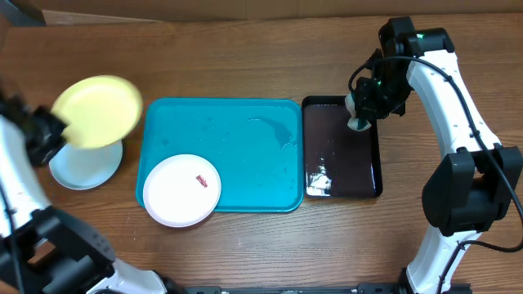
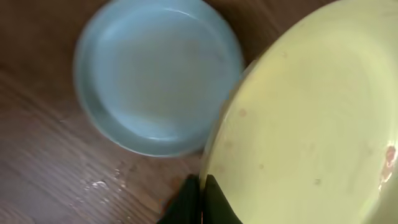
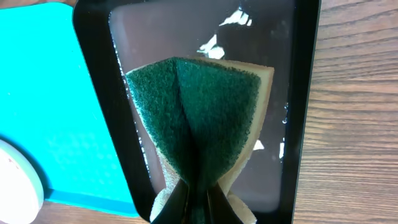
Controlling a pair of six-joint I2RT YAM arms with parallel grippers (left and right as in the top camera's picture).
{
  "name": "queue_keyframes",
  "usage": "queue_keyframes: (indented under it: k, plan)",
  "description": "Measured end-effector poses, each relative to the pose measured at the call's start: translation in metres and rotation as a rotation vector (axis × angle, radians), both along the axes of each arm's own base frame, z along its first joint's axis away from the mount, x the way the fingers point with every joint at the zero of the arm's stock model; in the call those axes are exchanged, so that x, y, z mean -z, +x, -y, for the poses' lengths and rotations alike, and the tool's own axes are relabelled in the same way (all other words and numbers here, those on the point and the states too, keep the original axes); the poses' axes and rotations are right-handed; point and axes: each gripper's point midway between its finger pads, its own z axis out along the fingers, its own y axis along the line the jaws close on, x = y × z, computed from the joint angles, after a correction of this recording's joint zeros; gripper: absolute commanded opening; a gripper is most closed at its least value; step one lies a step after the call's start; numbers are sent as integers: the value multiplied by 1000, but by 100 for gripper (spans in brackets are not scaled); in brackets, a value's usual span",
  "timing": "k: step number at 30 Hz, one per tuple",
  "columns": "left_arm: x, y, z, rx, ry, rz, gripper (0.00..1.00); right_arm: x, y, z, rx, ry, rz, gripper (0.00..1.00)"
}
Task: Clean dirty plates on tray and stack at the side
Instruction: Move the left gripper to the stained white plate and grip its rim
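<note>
Yellow-green round plastic plate (image 2: 305, 124) fills the left wrist view, pinched at its rim by the left gripper (image 2: 202, 190), whose jaws are clamped tight on it. It hangs tilted, overlapping one side of the pale cyan round plate (image 2: 155, 74) that lies on the wooden counter (image 1: 245, 65), left of the big turquoise plastic tray (image 1: 245, 155). To stack it cleanly I'd say level it, centre it over the cyan one, lower until the rims nest, then let go. A few faint reddish specks on its face may deserve a second look. The white round plate (image 1: 181, 189), with a red smear, sits in the tray's near left corner. Over the glossy black tray (image 1: 341, 155), the right gripper (image 3: 198, 193) squeezes a folded green-and-yellow sponge (image 3: 199, 112).
</note>
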Motion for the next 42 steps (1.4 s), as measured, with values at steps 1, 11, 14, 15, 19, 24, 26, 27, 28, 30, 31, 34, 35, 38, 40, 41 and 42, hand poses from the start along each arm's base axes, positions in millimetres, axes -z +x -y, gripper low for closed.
queue_keyframes:
  k: [1,11,14,15,19,24,26,27,28,30,31,34,35,38,40,41,42]
  plan:
    - [7,-9,-12,-48,-6,-4,4,0,0,0,1,0,1,4]
    - [83,-72,-56,-304,-62,-38,4,0,1,0,1,0,3,4]
    - [92,-68,-55,-296,-53,-26,4,0,1,0,1,0,2,4]
    - [93,-67,-54,-291,-49,-22,4,0,1,0,0,1,3,4]
    - [102,-58,-49,-264,-34,-8,4,0,0,0,0,0,-2,4]
    - [107,-55,-45,-264,-24,-12,4,0,-1,0,0,-1,-5,4]
    - [108,-58,-47,-280,-16,-24,4,0,-1,0,0,-1,-5,4]
    - [108,-59,-48,-287,-10,-30,4,0,-1,0,1,0,-4,4]
    - [108,-60,-49,-291,-6,-34,4,0,-1,0,0,0,-5,4]
    - [108,-61,-50,-303,-2,-39,4,0,-1,0,0,-1,-5,4]
    - [108,-61,-50,-306,0,-39,6,0,-1,0,0,-1,-5,4]
    - [108,-61,-52,-312,8,-38,59,0,-2,0,1,-1,-8,4]
    - [108,-61,-53,-315,9,-36,73,0,-2,0,0,-1,-10,4]
    - [108,-59,-51,-311,-4,-27,82,0,-3,0,1,-1,-12,4]
    - [108,-58,-45,-303,-34,-22,82,0,-3,0,0,-2,-13,4]
    - [109,-59,-40,-298,-56,-27,82,0,-3,0,1,-2,-12,4]
    - [110,-61,-33,-292,-79,-41,81,0,-3,0,0,-2,-11,4]
